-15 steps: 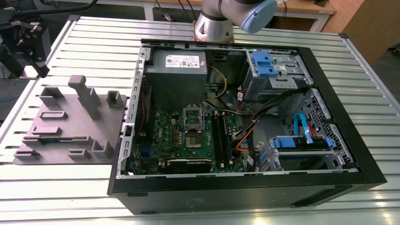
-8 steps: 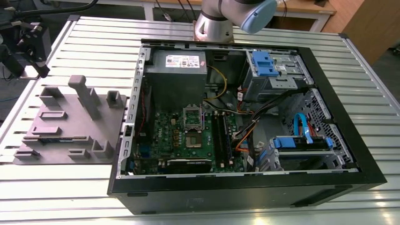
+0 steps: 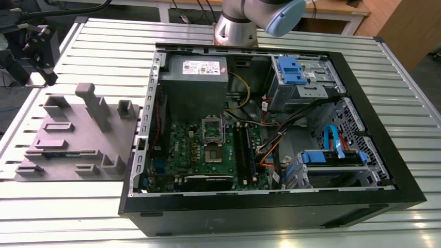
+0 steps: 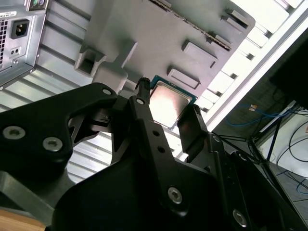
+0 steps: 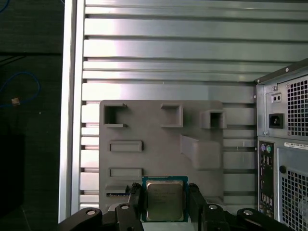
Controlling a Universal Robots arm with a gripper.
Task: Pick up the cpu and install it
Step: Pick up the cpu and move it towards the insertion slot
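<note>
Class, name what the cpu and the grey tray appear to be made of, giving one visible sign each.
The cpu seems topped with satin silver metal, catching soft glare; its green rim suggests circuit board. The grey tray looks like matte moulded plastic: uniform, no shine.

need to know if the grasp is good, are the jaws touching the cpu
Touching. In the first wrist view the jaws of the gripper press against both side edges of the cpu, with no gap on either side.

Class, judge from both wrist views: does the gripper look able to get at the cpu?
Probably yes: the cpu sits between the gripper's fingers, seemingly clamped, with nothing in between.
</note>
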